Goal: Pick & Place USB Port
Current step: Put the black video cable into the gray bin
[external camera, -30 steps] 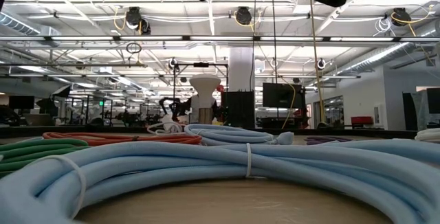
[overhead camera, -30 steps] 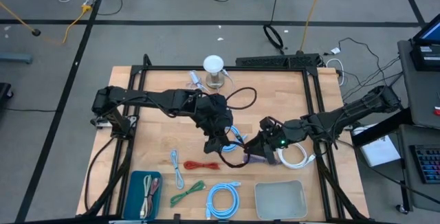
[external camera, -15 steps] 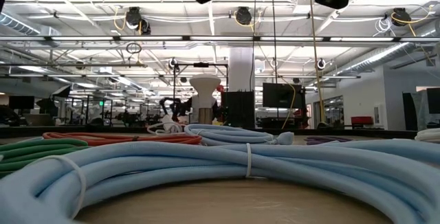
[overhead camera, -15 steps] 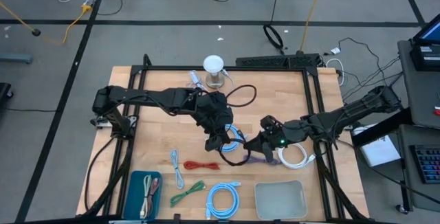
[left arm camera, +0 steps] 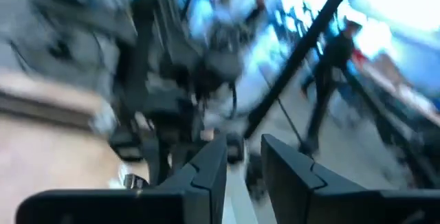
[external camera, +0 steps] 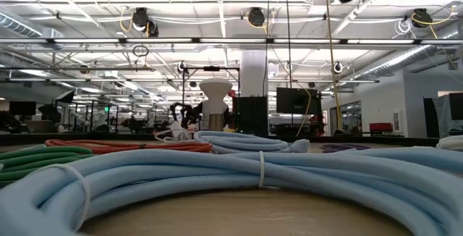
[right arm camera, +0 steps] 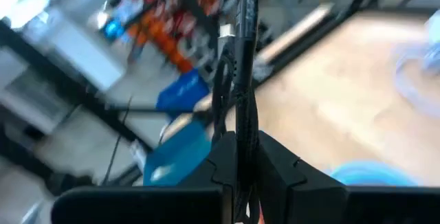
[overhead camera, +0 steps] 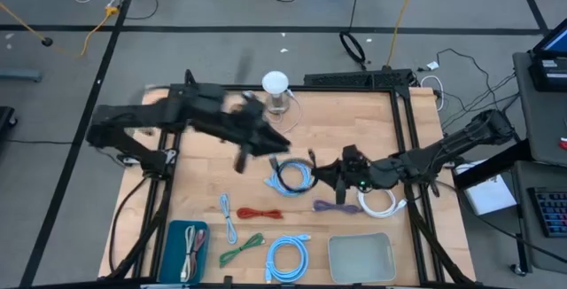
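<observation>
A black cable (right arm camera: pixel 237 80) was clamped in the right end effector (right arm camera: pixel 237 148), best carried level to the grey tray (overhead camera: pixel 361 256); left end effector (left arm camera: pixel 240 162) was seen slightly parted, empty.

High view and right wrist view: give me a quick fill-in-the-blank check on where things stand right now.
1. The right gripper is shut on a ____ cable.
2. The teal tray sits at the table's front-____ corner.
3. The grey tray holds ____.
4. The red cable lies beside a ____ cable.

Missing words: black; left; nothing; green
</observation>
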### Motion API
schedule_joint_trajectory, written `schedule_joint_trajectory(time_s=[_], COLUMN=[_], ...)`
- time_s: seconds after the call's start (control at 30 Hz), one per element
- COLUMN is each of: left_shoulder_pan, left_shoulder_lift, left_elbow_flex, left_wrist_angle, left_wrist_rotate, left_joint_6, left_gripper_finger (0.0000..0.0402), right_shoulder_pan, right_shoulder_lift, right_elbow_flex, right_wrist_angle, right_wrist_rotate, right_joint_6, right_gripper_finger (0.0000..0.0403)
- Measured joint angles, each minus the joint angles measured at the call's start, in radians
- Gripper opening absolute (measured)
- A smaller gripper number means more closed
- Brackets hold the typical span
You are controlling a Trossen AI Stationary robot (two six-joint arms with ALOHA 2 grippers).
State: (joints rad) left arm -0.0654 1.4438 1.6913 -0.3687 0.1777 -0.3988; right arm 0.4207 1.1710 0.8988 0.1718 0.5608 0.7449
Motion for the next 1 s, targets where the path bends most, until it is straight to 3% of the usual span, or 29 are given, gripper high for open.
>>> schedule_joint_trajectory(time_s=[0.1, 0.2, 0.37, 0.53, 0.77, 1.0], left_shoulder_pan=[-0.031, -0.057, -0.155, -0.205, -0.168, -0.129], left_shoulder_lift=[-0.072, -0.123, -0.121, -0.130, -0.133, -0.133], left_elbow_flex=[-0.002, -0.001, -0.044, -0.212, -0.481, -0.568], left_wrist_angle=[-0.032, -0.119, -0.196, 0.118, 0.635, 0.876], left_wrist_rotate=[-0.145, -0.218, -0.395, -0.547, -0.426, -0.375], left_joint_6=[0.032, 0.020, -0.013, -0.031, -0.003, -0.009], left_gripper_finger=[0.0097, 0.0098, 0.0099, 0.0094, 0.0069, 0.0058], right_shoulder_pan=[0.021, 0.048, 0.068, 0.060, 0.051, 0.050], right_shoulder_lift=[-0.008, 0.000, -0.005, -0.005, -0.005, -0.004], right_elbow_flex=[0.007, 0.002, 0.005, 0.005, 0.005, 0.005], right_wrist_angle=[0.029, 0.082, 0.368, 0.656, 0.894, 0.939], right_wrist_rotate=[0.089, 0.199, 0.383, 0.376, 0.224, 0.168], right_joint_6=[-0.008, -0.077, -0.331, -0.588, -0.682, -0.662], right_gripper_finger=[0.0019, 0.0019, 0.0019, 0.0019, 0.0019, 0.0019])
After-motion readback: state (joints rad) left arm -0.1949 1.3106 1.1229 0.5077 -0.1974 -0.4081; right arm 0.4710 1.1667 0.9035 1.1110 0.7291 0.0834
